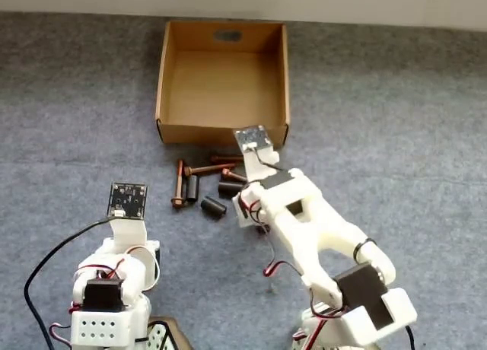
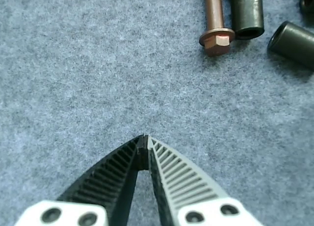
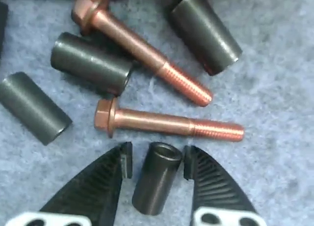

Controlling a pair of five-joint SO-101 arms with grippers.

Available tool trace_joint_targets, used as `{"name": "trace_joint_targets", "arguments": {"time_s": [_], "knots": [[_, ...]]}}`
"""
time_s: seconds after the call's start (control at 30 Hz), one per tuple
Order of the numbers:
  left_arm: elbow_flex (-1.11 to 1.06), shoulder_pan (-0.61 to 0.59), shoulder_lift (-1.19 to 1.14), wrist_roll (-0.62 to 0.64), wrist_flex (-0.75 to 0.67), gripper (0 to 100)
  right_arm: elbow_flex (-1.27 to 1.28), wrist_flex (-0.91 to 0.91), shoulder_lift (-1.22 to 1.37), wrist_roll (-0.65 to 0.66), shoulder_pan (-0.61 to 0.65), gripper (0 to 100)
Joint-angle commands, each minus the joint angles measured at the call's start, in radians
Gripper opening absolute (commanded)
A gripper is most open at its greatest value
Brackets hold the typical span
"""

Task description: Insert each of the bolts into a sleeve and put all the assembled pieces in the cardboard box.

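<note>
At the lower centre of the right wrist view, the right tool (image 3: 157,161) is resting released, its jaws flanking one sleeve (image 3: 155,184) on the desk (image 3: 274,78), with three more sleeves (image 3: 91,63) and two whole bolts (image 3: 167,123) lying above. In the high view the pile is sitting just below the cardboard box (image 1: 222,131). The left tool (image 2: 146,142) is hanging clenched on nothing.
</note>
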State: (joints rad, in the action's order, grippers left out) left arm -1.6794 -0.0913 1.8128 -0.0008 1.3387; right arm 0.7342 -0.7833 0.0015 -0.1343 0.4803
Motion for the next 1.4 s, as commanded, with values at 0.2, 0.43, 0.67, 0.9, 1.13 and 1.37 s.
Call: {"name": "trace_joint_targets", "arguments": {"time_s": [0.2, 0.43, 0.67, 0.9, 1.13, 1.37], "knots": [[-0.016, 0.016, 0.004, 0.006, 0.0, 1, -0.036, -0.079, -0.008, 0.003, -0.042, 0.5], [-0.016, 0.016, 0.004, 0.006, 0.0, 1, 0.11, -0.147, -0.361, 0.14, -0.074, 0.5], [-0.016, 0.016, 0.004, 0.006, 0.0, 1, 0.329, -0.142, -0.493, 0.338, -0.179, 9.8], [-0.016, 0.016, 0.004, 0.006, 0.0, 1, 0.344, -0.147, -0.409, 0.394, -0.219, 15.7], [-0.016, 0.016, 0.004, 0.002, -0.006, 1, 0.343, -0.137, -0.325, 0.391, -0.219, 1.1], [0.09, -0.071, 0.004, -0.377, -0.172, 12, 0.363, -0.116, -0.476, 0.388, -0.237, 0.5]]}}
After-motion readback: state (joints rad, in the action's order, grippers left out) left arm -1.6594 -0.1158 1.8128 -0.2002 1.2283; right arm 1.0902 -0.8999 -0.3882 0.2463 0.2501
